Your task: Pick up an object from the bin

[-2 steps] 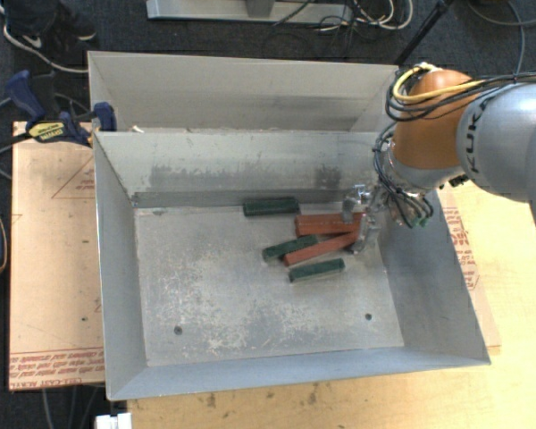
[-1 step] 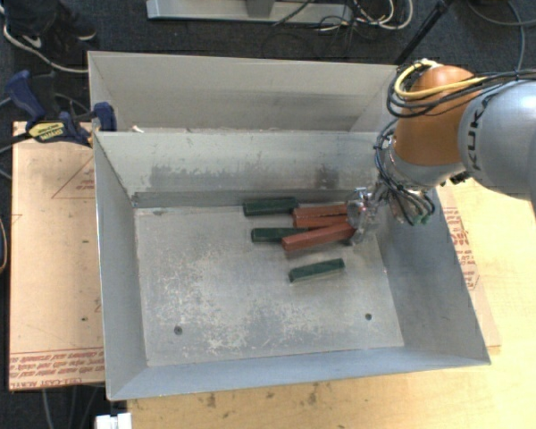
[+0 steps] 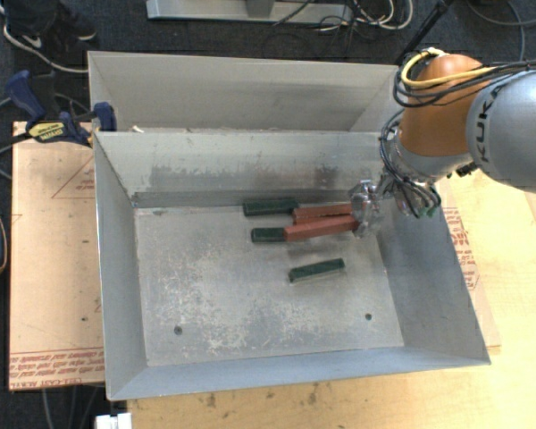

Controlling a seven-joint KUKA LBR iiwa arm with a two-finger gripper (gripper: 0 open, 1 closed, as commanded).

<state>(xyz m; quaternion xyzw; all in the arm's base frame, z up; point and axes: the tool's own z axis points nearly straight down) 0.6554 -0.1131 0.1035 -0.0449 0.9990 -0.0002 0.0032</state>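
Grey metal bin (image 3: 205, 320), five small bars loose on its floor, all in the far-right part. The arm (image 3: 509, 123) comes in from the right over the bin's right wall, with an orange cover (image 3: 438, 105) at the wrist and cables looped over it. The gripper (image 3: 364, 211) is down low by the right wall, right at the right-hand ends of two red-brown bars.

The upper red-brown bar (image 3: 324, 212) and the lower red-brown bar (image 3: 317, 230) lie side by side, touching or nearly so, both running left to right and slightly tilted. Their right ends meet the gripper's metal tip. The tip looks in contact with them, but which bar, if either, is actually gripped cannot be told. Open or closed state of the gripper: cannot tell, the tip is too small and partly hidden by its own body.

The far dark green bar (image 3: 270, 207) butts against the left end of the upper red-brown bar. The short dark green bar (image 3: 268, 235) sits at the left end of the lower red-brown bar. The near dark green bar (image 3: 317, 271) lies alone, just nearer than the pair, apart from them and from the gripper. All bars rest flat on the floor.
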